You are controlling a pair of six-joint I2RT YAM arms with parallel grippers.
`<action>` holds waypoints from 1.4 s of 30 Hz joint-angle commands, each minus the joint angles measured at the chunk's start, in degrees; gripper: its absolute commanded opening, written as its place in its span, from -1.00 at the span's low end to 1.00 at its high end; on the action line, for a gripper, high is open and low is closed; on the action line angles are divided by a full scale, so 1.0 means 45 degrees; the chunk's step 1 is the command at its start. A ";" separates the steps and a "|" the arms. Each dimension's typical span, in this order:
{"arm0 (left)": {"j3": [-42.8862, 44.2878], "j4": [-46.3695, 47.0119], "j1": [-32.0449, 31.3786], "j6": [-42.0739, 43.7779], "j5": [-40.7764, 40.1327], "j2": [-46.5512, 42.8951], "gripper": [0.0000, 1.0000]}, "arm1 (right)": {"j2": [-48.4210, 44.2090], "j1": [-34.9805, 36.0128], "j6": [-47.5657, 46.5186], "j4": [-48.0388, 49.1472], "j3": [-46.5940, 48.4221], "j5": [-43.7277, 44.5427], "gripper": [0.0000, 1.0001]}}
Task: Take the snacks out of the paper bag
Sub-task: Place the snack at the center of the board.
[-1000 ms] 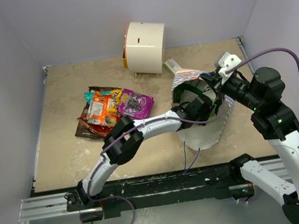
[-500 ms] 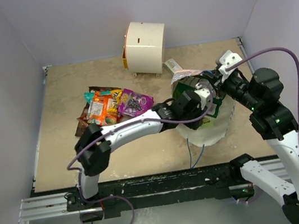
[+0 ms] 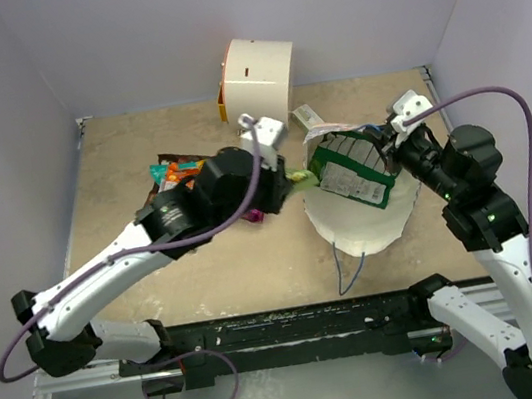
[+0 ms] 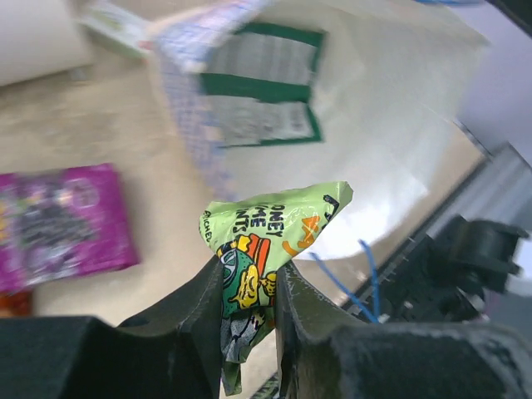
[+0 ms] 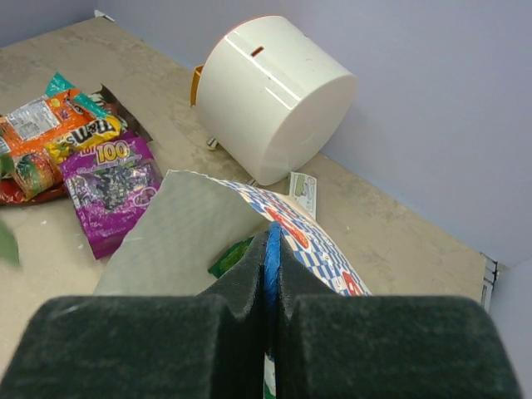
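The paper bag [image 3: 360,220] lies on its side with its mouth open toward the front. A green-and-white snack packet [image 3: 348,174] shows inside it. My left gripper [image 3: 286,178] hangs just left of the bag's mouth, shut on a tiny yellow-green snack packet [image 4: 266,229] pinched between its fingers [image 4: 208,299]. My right gripper [image 5: 273,241] is shut on the bag's blue string handle [image 5: 273,253] and holds the top edge [image 5: 316,241] up. A purple packet [image 5: 112,187] and an orange one [image 5: 33,141] lie in a pile to the left. My left arm covers most of that pile [image 3: 168,171] in the top view.
A white cylindrical appliance [image 3: 259,81] stands at the back wall, with a small white box [image 3: 306,115] on the floor between it and the bag. A loose blue string [image 3: 344,273] trails from the bag toward the black front rail [image 3: 296,321].
My left gripper has come out of the bag and moved left with the yellow-green packet in it. The green-and-white packet now shows in the bag. My right gripper has kept its hold.
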 commanded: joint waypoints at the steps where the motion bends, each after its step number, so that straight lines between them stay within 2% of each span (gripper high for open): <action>1: -0.0271 -0.1688 0.1301 -0.0318 -0.3361 -0.0934 -0.57 | -0.0166 0.0057 0.0172 0.0849 0.0086 0.0019 -1.00; 6: -0.1115 -0.2636 0.4315 -0.1076 -0.3575 -0.1271 -0.61 | -0.0089 0.0047 0.0052 0.1214 0.0222 0.0043 -1.00; 13: -0.2640 -0.0482 0.7666 0.0042 -0.3061 -0.0907 -0.62 | -0.0104 0.0057 0.0054 0.1251 0.0223 -0.0104 -1.00; 19: -0.2287 0.0486 0.9557 0.0568 -0.2046 0.1025 -0.64 | -0.0209 0.0056 0.0056 0.1166 0.0243 -0.0067 -1.00; 25: -0.1152 -0.0146 1.0084 0.0243 -0.0937 0.2900 -0.65 | -0.0410 0.0057 0.0079 0.1074 0.0224 -0.0042 -1.00; 42: -0.1232 0.0034 1.0161 -0.0589 -0.0325 0.4260 -0.61 | -0.0543 0.0056 -0.0005 0.1131 0.0233 0.0166 -1.00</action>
